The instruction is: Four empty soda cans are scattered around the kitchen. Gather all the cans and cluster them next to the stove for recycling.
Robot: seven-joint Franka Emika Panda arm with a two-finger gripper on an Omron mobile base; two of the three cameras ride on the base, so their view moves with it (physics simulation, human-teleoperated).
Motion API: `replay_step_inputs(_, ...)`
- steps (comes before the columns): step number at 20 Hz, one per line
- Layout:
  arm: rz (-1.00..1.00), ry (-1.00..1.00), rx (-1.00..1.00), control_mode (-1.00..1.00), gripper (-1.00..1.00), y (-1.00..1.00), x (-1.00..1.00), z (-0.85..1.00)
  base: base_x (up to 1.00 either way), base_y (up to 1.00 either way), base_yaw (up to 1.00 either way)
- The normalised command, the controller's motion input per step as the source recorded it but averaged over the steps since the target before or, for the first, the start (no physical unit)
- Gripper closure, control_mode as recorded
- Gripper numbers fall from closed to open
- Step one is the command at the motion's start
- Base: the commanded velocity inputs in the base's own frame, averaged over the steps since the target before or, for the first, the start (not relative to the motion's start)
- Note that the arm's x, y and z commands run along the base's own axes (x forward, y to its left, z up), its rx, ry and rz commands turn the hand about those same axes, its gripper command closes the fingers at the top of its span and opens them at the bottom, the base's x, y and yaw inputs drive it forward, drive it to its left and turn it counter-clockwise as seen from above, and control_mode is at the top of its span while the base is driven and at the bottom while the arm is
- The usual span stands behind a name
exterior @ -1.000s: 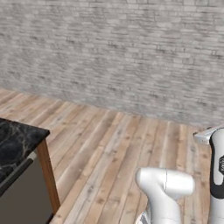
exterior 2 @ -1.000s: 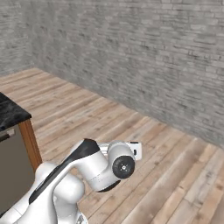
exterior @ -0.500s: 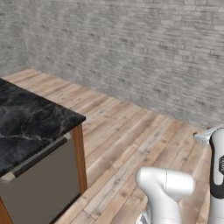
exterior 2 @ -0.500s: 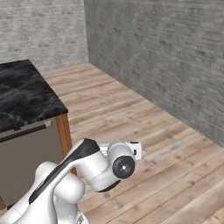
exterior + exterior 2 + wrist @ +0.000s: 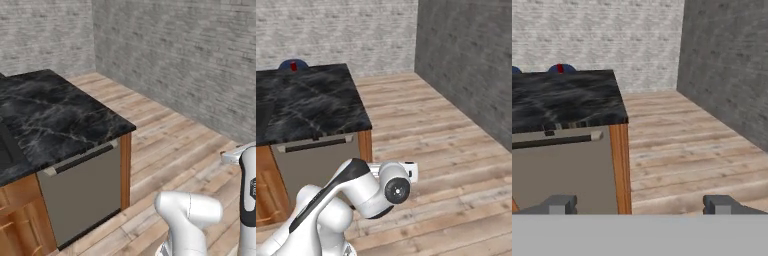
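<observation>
Arm folded low, gripper level – fingers spread wide, empty – facing marble counter corner.

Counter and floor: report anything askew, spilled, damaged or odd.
Nothing stands out. The black marble counter lies flat and unbroken, the grey appliance front under it sits shut and square, and the wood floor shows no spill. A blue, red-topped shape peeks over the counter's far edge; too hidden to identify.
</observation>
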Motion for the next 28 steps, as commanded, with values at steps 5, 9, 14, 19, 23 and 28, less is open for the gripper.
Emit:
replay_step_inputs(5,0.00,0.00,0.00,1.00,-1.00,0.00,0.00,0.00,0.27,-0.10,0.15)
replay_step_inputs(9,0.00,0.00,0.00,1.00,-1.00,0.00,0.00,0.00,0.64,-0.84,0.00)
replay_step_inputs(14,0.00,0.00,0.00,1.00,-1.00,0.00,0.00,0.00,0.66,-0.95,0.00)
replay_step_inputs(19,0.00,0.00,0.00,1.00,-1.00,0.00,0.00,0.00,0.63,-0.86,0.02)
replay_step_inputs(23,0.00,0.00,0.00,1.00,-1.00,0.00,0.00,0.00,0.52,-0.56,0.15)
replay_step_inputs(28,0.00,0.00,0.00,1.00,-1.00,0.00,0.00,0.00,0.40,-0.34,0.26)
